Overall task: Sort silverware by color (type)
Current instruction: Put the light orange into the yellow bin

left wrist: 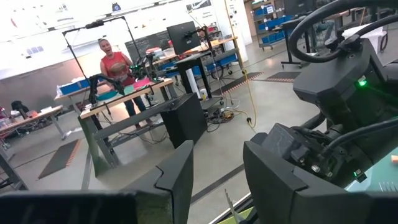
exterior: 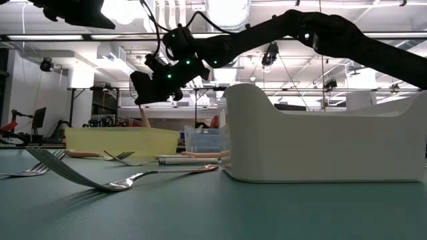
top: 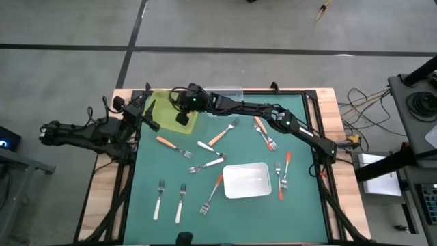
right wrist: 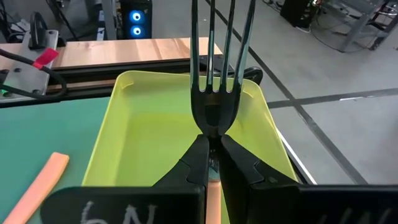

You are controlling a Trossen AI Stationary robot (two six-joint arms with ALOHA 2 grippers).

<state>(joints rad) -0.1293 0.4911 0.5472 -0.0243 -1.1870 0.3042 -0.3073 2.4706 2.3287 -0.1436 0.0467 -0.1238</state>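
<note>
Right arm stretched long across the bench's far side, elbow raised, wrist angled down, right pincer (top: 183, 117) clamped tight on a fork (right wrist: 214, 74) with tines pointing out ahead of its fingers. Left arm folded high just off the bench's left edge, left pincer (top: 147, 113) close beside the right one, fingers (left wrist: 177, 177) parted, nothing between them.

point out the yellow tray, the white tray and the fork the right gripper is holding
yellow tray (right wrist: 155, 134), right wrist view, bare floor of the tray
white tray (top: 247, 180), high view, bare inside bottom
held fork (right wrist: 214, 109), right wrist view, neck below the tines
</note>
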